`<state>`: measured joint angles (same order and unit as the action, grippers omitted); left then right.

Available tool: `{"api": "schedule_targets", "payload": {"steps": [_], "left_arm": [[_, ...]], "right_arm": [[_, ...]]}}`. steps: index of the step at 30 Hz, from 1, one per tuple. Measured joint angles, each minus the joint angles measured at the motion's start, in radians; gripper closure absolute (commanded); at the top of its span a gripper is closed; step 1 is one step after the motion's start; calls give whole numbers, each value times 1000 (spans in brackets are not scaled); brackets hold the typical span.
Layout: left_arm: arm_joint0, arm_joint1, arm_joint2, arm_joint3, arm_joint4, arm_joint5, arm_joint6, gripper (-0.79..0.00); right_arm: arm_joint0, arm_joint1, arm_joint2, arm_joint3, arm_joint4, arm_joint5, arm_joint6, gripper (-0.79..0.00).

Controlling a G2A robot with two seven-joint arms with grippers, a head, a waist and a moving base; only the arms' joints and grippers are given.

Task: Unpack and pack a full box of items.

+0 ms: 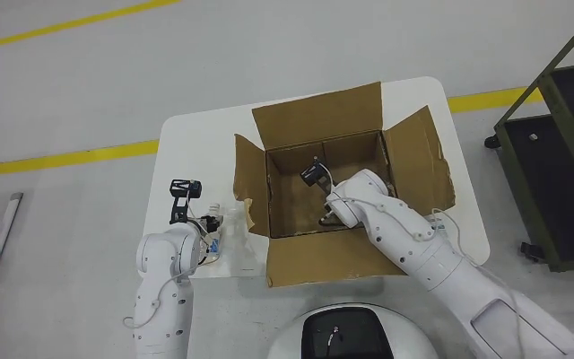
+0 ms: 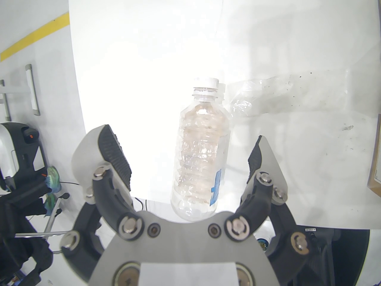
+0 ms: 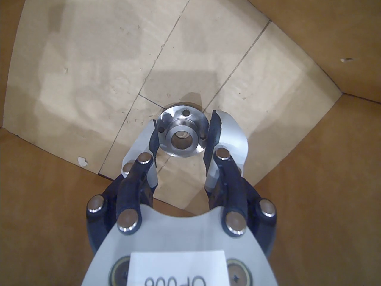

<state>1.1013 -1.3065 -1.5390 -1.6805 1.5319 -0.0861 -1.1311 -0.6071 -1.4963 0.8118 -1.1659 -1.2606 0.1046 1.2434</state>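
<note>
An open cardboard box (image 1: 323,118) stands on the white table (image 1: 202,144). My right gripper (image 1: 331,215) is down inside it, above the box floor (image 3: 98,60). In the right wrist view this gripper (image 3: 184,122) is part open around a round metal flange (image 3: 182,135) with a centre hole. A clear plastic bottle (image 2: 202,150) with a white cap and a blue label lies on the table (image 2: 148,46) left of the box. My left gripper (image 2: 182,137) is open, its fingers either side of the bottle without touching it. In the top view the bottle (image 1: 213,212) lies near the table's front left.
A crumpled clear plastic bag (image 2: 285,96) lies beside the bottle, between it and the box (image 1: 237,224). The box flaps (image 1: 421,161) spread outward. A dark green cart (image 1: 538,170) stands right of the table. The table's edge is close behind my left gripper.
</note>
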Motion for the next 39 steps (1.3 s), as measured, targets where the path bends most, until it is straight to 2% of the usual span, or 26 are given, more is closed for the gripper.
{"api": "schedule_targets", "payload": {"steps": [12,15,18,20,30,34,36,39], "left_arm": [[0,0,0,0,0,0,0,-785],[0,0,0,0,0,0,0,-785],[0,0,0,0,0,0,0,-785],[0,0,0,0,0,0,0,-785],[0,0,0,0,0,0,0,-785],[0,0,0,0,0,0,0,-785],[0,0,0,0,0,0,0,-785],[0,0,0,0,0,0,0,-785]], "right_arm": [[17,-21,-7,56,1,-5,-9,-323],[18,-25,-6,55,-4,-2,-5,-240],[15,-26,-1,43,-13,2,0,-296],[12,-26,4,34,-20,6,3,-305],[-18,-22,34,-4,-56,-5,22,-289],[-27,-23,38,-9,-63,-8,25,-259],[-29,-25,40,-6,-65,-11,27,-197],[-31,-27,41,-4,-67,-12,26,-15]]}}
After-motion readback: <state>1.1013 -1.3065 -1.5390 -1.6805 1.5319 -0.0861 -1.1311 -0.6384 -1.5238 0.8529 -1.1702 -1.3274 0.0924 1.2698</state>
